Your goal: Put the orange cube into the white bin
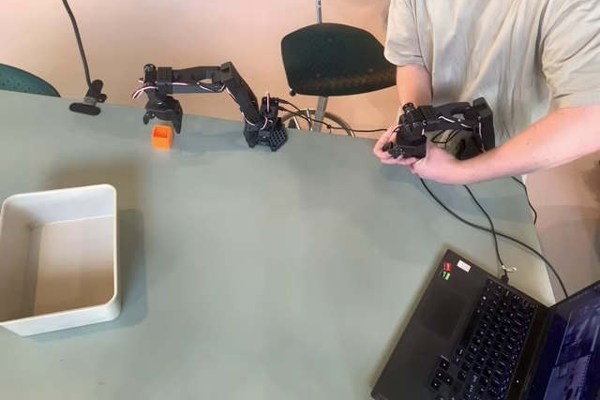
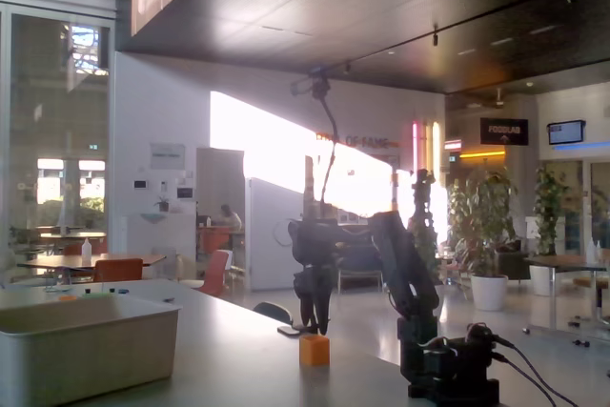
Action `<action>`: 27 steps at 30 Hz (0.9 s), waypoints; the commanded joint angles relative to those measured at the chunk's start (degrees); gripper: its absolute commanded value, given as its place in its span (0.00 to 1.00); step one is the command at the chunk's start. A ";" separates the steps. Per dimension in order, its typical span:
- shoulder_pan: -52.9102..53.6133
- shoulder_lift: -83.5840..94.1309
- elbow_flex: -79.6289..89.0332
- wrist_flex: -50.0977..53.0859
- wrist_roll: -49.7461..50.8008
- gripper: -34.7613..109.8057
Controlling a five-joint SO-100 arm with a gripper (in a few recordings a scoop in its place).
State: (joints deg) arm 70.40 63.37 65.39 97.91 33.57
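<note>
Orange cube (image 1: 162,137) sits unlabelled beneath the end effector (image 1: 163,122), whose opening I cannot tell.

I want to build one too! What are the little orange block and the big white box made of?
The orange cube looks like hollow plastic: bright, even colour, flat matte faces and sharp edges, also seen in the fixed view. The white bin also looks like plastic: smooth, slightly glossy walls, rounded corners and a thick moulded rim. From pictures alone, that's a best guess for both.
</note>
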 commanded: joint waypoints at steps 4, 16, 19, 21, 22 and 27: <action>1.05 -0.70 0.00 0.35 -0.35 0.66; 1.05 -5.62 -0.26 -0.26 -0.79 0.66; 0.97 -7.91 -1.14 -0.26 -0.88 0.66; 0.79 -8.88 -1.23 -0.26 -0.88 0.66; 0.88 -8.96 -1.23 -0.26 -0.97 0.66; 0.97 -8.96 -1.23 -0.62 -1.14 0.66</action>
State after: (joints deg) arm 71.02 53.96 65.30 97.73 32.78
